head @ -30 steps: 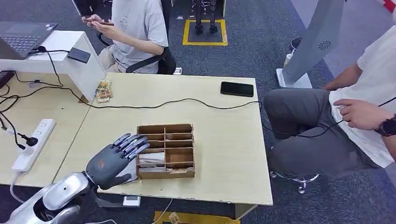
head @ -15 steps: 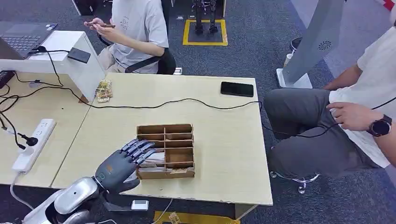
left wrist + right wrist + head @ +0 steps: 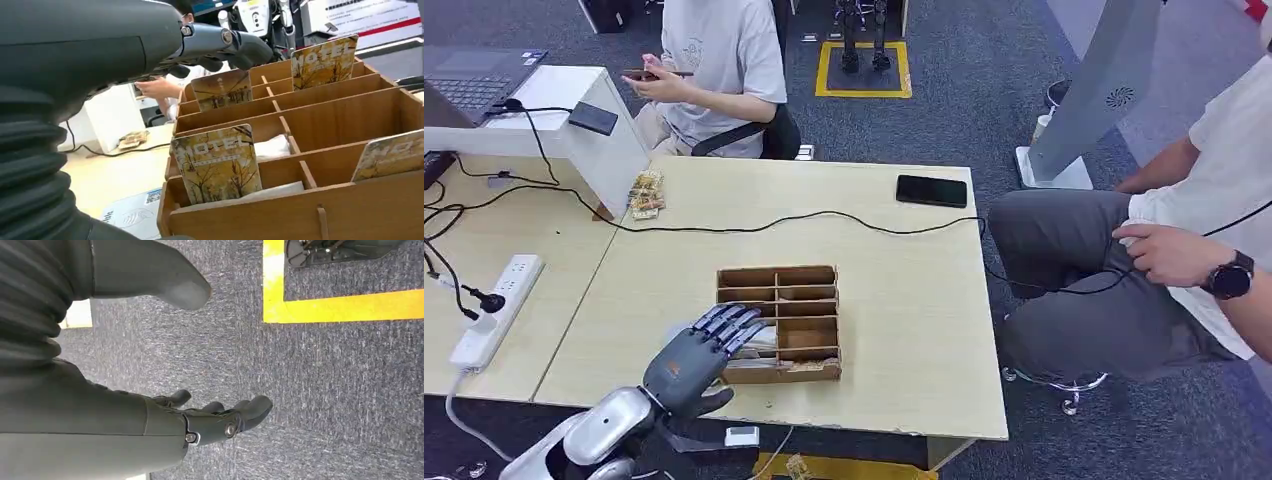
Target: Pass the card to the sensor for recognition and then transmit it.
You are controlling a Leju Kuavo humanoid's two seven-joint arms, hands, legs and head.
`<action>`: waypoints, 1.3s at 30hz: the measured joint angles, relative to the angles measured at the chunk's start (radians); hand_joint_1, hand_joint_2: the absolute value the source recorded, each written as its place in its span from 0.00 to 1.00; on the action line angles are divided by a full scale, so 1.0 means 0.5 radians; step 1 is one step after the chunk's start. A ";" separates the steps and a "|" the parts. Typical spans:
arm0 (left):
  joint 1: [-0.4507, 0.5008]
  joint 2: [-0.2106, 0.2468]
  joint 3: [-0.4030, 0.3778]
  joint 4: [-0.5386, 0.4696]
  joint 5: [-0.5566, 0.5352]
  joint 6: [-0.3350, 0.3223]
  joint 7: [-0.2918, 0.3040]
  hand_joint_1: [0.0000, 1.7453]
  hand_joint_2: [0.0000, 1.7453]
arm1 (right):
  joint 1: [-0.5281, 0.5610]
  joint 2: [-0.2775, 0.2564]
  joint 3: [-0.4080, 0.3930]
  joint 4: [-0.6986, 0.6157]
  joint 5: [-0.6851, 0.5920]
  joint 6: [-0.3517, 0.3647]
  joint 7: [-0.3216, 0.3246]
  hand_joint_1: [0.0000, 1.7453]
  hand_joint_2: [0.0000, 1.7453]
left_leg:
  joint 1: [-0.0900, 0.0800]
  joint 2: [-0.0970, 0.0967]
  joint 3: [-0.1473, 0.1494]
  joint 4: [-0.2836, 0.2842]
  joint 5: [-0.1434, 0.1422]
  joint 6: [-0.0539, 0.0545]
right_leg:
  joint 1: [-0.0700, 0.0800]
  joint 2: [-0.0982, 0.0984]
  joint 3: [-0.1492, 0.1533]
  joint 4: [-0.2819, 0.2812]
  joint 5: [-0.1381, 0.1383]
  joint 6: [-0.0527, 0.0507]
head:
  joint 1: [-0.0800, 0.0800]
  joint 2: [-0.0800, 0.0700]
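The left robot hand (image 3: 692, 358) has been moved to the right and lowered over the last second, and its fingers (image 3: 729, 322), spread and holding nothing, are now placed over the near-left slots of the wooden card box (image 3: 814, 372). The nearest hotel card (image 3: 216, 163) is seen just beneath the fingers, upright in its slot, but no grasp is under way. Beyond the box, a black phone (image 3: 932, 190) lies on the surface (image 3: 904, 300).

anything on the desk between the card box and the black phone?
Head view: the black cable crosses the desk between the card box and the phone. Otherwise that stretch is bare wood.
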 joint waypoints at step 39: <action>0.136 -0.108 0.188 0.033 -0.108 0.066 0.141 0.00 1.00 | 0.006 0.014 0.002 -0.063 0.001 0.042 -0.005 0.00 1.00 | 0.000 -0.001 0.000 0.000 0.000 0.000 | 0.000 0.000 0.000 0.000 0.000 0.000 | 0.000 0.000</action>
